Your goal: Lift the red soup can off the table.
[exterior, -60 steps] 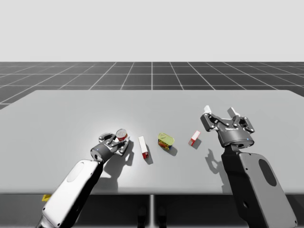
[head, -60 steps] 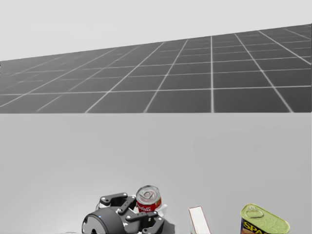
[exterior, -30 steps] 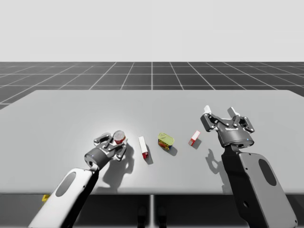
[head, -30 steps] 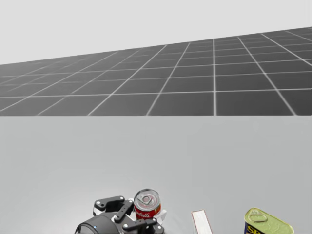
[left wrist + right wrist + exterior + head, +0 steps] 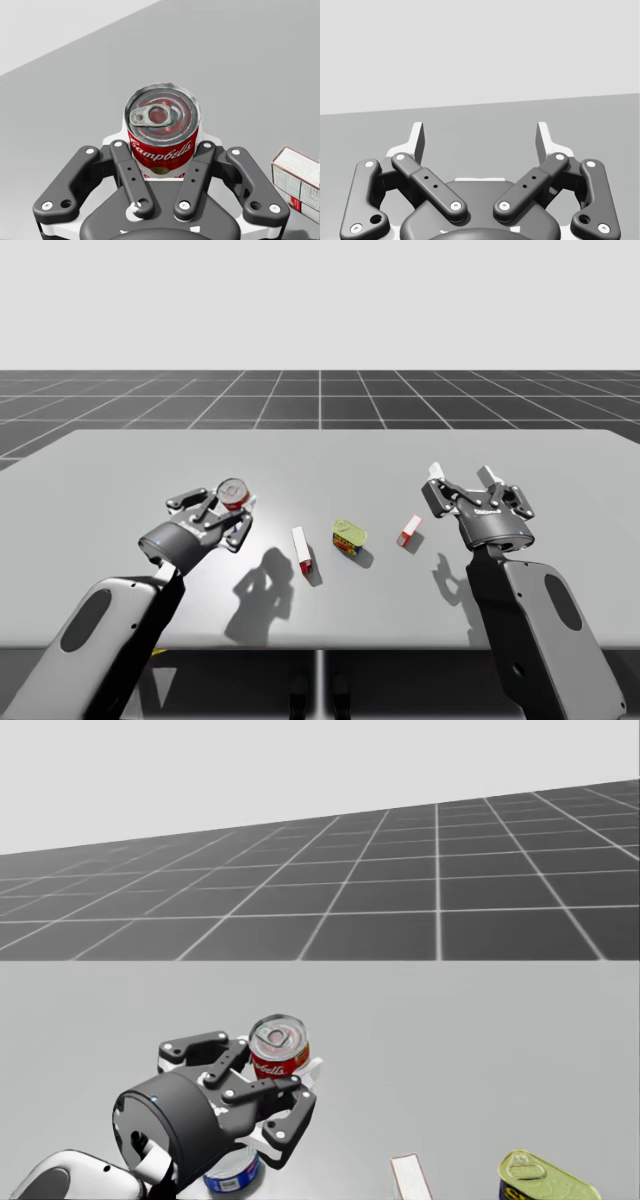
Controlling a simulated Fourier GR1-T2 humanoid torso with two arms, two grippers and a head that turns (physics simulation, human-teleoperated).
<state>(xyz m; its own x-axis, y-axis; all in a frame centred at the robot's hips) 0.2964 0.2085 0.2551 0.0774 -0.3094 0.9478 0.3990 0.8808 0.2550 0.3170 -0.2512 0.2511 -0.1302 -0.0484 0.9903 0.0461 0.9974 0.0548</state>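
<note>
1. Where my left arm comes in, my left gripper [image 5: 231, 508] is clamped on the red soup can [image 5: 233, 494], one finger pressing each flank.
2. The can hangs clear of the table [image 5: 120, 470], and its shadow falls apart from it.
3. Rightward sit a white-and-red box [image 5: 301, 549], a green tin [image 5: 349, 536] and a smaller red-and-white box [image 5: 410, 530].
4. Farthest right, my right gripper [image 5: 462, 474] hovers with its fingers spread wide, holding nothing.

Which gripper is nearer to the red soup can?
Left. My left gripper is shut on the red soup can, above the table. My right gripper hovers open far off, past the green can.
</note>
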